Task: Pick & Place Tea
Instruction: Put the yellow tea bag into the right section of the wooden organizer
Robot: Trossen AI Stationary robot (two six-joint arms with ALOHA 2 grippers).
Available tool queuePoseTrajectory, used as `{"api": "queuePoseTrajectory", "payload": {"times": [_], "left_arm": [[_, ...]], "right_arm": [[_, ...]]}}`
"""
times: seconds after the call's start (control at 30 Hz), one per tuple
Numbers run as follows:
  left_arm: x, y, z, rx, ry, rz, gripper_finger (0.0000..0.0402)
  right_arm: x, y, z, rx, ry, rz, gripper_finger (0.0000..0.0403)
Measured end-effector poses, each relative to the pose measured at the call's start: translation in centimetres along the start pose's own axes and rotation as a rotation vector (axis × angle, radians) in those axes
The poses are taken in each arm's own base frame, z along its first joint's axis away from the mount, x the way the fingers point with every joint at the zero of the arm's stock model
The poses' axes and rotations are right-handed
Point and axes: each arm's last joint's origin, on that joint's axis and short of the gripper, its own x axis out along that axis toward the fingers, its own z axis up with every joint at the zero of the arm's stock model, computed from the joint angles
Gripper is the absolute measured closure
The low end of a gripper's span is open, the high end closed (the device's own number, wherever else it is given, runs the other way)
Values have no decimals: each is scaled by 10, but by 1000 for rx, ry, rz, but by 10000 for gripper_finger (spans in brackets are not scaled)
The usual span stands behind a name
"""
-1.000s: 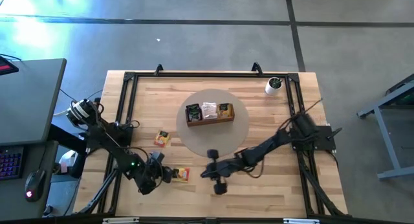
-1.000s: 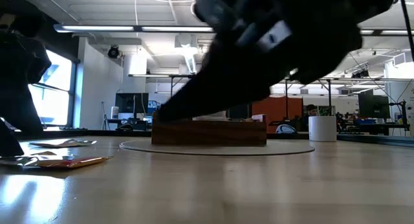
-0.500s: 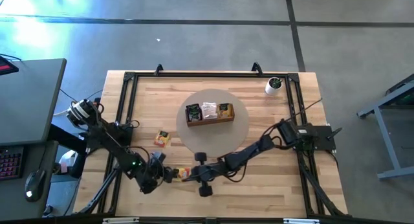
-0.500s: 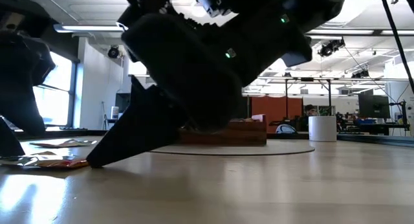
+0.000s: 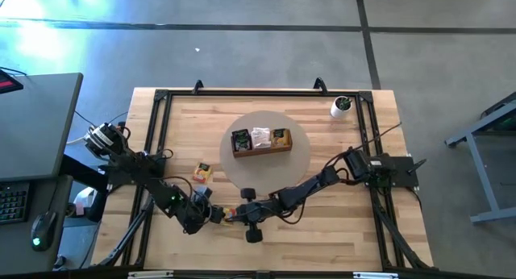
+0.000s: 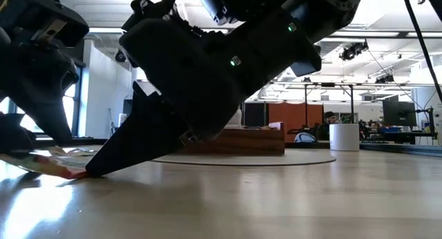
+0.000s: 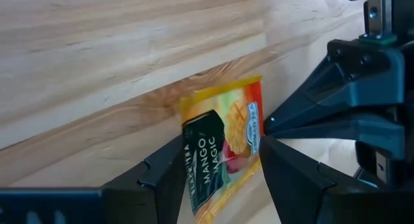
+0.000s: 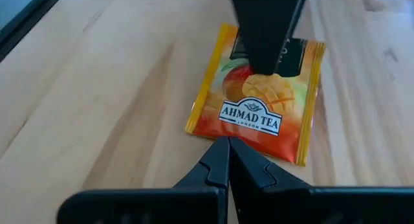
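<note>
A yellow-orange mango tea sachet (image 5: 225, 216) lies near the table's near edge, between my two grippers. My left gripper (image 5: 211, 216) comes at it from the left and is part open around its black-printed end (image 7: 206, 146). My right gripper (image 5: 235, 216) is shut, its tips at the sachet's red edge (image 8: 228, 134). In the low view the sachet (image 6: 38, 161) is tilted. A second sachet (image 5: 201, 172) lies flat farther left. The brown tray (image 5: 262, 149) holds three sachets and stands on a round grey mat. My left gripper has the sachet's black-printed end (image 7: 206, 146) between its two fingers, coming steeply from above. That end is raised off the wood and the red edge (image 6: 74, 174) rests on the table. My right gripper touches the sachet's red edge (image 8: 228, 134) with its shut fingertips (image 6: 93, 170), slanting down from the table's right; the tips rest on the wood.
A white cup (image 5: 342, 106) stands at the far right corner. A black frame (image 5: 161, 97) runs round the table's edges. Bare wood lies to the right of the mat (image 5: 302, 162) and along the near edge.
My right gripper has swung toward the table's left and come down until its shut tips reach the sachet. My left gripper has moved right onto the sachet. The sachet's left end has risen off the table while its red edge stays down.
</note>
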Motion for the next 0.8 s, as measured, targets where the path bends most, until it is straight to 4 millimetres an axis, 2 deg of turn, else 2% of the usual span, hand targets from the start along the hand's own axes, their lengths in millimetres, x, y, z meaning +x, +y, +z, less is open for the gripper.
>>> {"api": "queuePoseTrajectory", "payload": {"times": [0.17, 0.27, 0.37, 0.57, 0.63, 0.7, 0.8], "left_arm": [[0, -1, -1, -5, 9, -11, 209], [0, -1, -1, -7, 5, -16, 225], [0, -2, -1, 21, -9, -28, 264], [1, -1, -1, 40, -16, -31, 370], [1, -2, -1, 38, -15, -35, 392], [1, -3, 0, 36, -22, -50, 393], [2, -15, 3, 88, -38, -90, 389]], "right_arm": [[0, -2, 0, 0, -4, -27, 401], [0, -2, 0, -1, -4, -26, 402], [0, -2, 0, -1, -5, -28, 401], [-2, -1, 1, -35, 17, 21, 402], [-9, 0, 4, -59, 55, 8, 401], [-21, 1, 8, -82, 119, 4, 401], [-51, 1, 23, -154, 227, -6, 401]]}}
